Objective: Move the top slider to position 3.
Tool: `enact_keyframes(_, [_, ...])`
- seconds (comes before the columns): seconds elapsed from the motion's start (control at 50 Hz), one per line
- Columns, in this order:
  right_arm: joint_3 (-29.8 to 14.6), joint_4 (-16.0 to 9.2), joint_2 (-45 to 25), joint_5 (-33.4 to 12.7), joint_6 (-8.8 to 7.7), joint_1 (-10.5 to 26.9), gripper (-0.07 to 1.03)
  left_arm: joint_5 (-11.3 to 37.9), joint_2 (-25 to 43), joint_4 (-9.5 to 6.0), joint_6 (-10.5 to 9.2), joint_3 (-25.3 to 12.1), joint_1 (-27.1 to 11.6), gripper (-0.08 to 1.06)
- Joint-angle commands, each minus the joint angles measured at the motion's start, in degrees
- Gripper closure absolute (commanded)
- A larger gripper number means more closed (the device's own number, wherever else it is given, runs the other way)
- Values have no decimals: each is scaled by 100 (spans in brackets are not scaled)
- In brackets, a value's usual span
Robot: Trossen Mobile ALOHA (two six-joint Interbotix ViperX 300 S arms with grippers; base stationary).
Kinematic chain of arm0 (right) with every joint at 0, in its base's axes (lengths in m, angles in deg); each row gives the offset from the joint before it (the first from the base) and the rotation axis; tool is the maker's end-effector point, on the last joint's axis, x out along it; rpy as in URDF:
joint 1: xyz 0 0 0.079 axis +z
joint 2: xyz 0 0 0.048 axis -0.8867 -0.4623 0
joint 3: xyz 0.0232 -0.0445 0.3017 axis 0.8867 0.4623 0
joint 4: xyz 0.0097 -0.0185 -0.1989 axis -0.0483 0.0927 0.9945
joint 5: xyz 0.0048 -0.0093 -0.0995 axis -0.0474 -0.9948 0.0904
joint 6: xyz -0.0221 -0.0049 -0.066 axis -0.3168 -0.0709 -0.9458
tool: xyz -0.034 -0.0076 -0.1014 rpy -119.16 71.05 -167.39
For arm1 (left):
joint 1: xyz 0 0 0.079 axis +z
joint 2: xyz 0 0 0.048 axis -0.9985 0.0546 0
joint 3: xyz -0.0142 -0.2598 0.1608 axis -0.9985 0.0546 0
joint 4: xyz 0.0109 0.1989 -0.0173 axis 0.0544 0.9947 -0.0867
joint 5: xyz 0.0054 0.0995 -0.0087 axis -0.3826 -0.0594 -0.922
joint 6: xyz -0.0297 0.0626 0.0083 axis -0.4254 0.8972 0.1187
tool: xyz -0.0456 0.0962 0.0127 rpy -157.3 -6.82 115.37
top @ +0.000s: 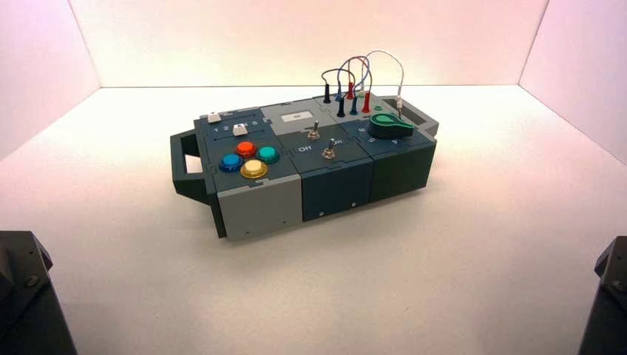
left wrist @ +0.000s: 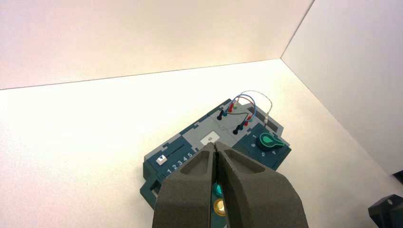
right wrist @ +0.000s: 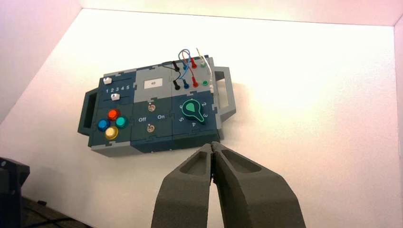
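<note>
The top slider (top: 214, 117) is a tiny white knob in a dark slot at the box's far left corner. In the wrist views the knob (left wrist: 161, 160) (right wrist: 107, 80) stands at the slot's end by digit 1. The printed 3 (left wrist: 180, 162) (right wrist: 118, 89) is the middle of the number row below the slot. My left gripper (left wrist: 216, 146) is shut and empty, held back from the box, its fingers hiding the box's near half. My right gripper (right wrist: 212, 145) is shut and empty, short of the box's near side. Both arms (top: 22, 288) (top: 610, 285) sit parked at the bottom corners.
A twin white slider knob (top: 239, 130) sits beside the round coloured buttons (top: 253, 168). Two metal toggle switches (top: 314, 133), a green knob (top: 390, 127) and plugged wires (top: 355, 81) fill the rest of the box. Handles (top: 185, 166) stick out at both ends. White walls surround the table.
</note>
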Motion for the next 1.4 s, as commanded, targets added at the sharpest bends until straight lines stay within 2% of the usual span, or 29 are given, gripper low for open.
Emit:
enact_keyframes(0.02, [-97,-26,-79,26,-79,26,99,-9,35,-18,-18,-70,-26,100])
enact_keyframes(0.36, [-123,-26,-88,35,-79,26,99,-18,35,-18,-18,-44,-35,100])
enact_keyframes(0.54, [-141,-26,-255,26,-105,26,99,-193,413,9,26,0,-26,100])
enact_keyframes(0.78, [-281,-35,-360,79,-211,26,99,-668,1468,35,246,-132,-26,100])
enact_keyframes(0.9, [-308,-35,-360,79,-229,26,99,-686,2171,44,255,-387,-26,100])
enact_keyframes(1.0, [-290,-35,-369,79,-325,26,99,-694,2804,70,255,-598,-26,100])
enact_keyframes(1.16, [-220,-53,-431,79,-325,26,99,-765,3709,88,255,-826,-26,100])
enact_keyframes(1.4, [-325,-44,-475,88,-316,26,99,-1099,4500,88,220,-791,-26,100])
